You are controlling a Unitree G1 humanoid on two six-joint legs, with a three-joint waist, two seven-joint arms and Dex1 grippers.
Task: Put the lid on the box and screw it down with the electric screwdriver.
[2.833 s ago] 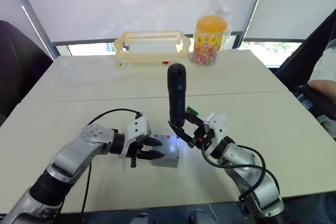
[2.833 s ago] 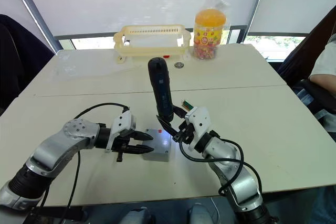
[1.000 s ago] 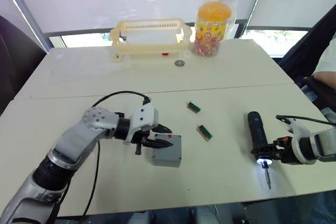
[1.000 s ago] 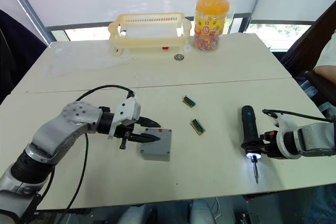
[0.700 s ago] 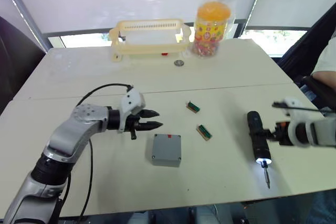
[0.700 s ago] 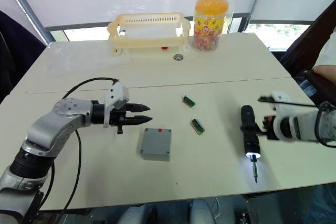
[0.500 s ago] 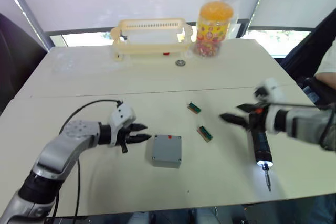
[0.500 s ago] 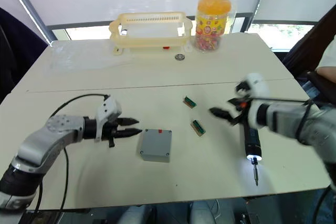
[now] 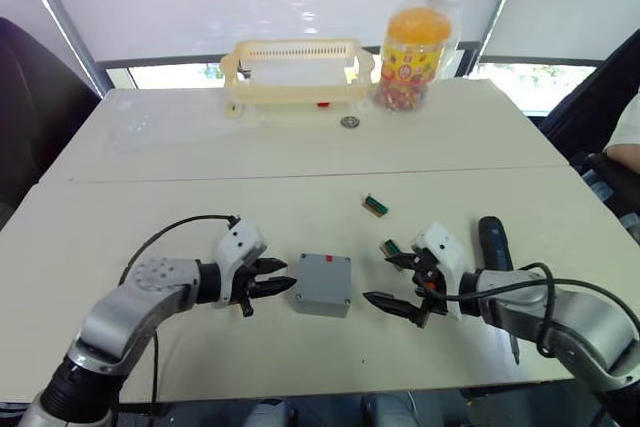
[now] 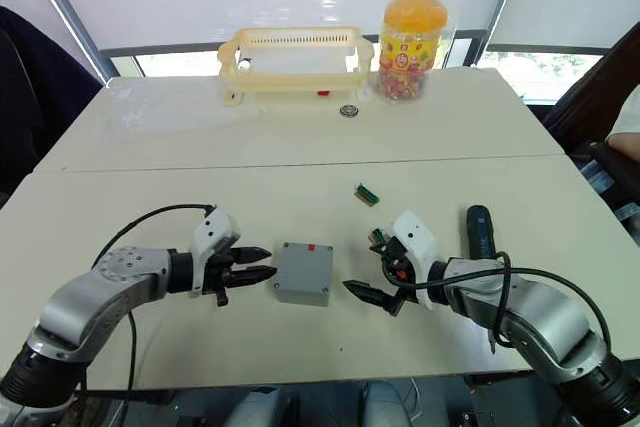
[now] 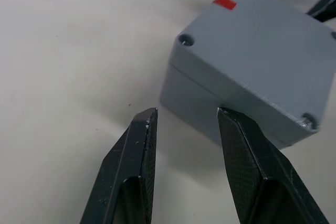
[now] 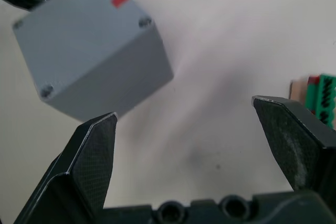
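On near table (image 9: 150, 162), centre: box (image 9: 322, 284) with lid (image 11: 262, 45) seated on top, flanked by both grippers.

Left gripper (image 9: 272, 279) just left of box, jaws narrowly parted, empty, tips close to box wall, contact not discernible. Right gripper (image 9: 392, 282) just right of box, jaws spread wide, empty. Electric screwdriver (image 9: 494, 239) lying flat at right, partly hidden behind right arm. Two green blocks: one (image 9: 376, 205) right of centre, other (image 10: 378, 237) beside right gripper. Cream basket (image 9: 296, 72) and orange-lidded jar (image 9: 411, 47) at far edge.
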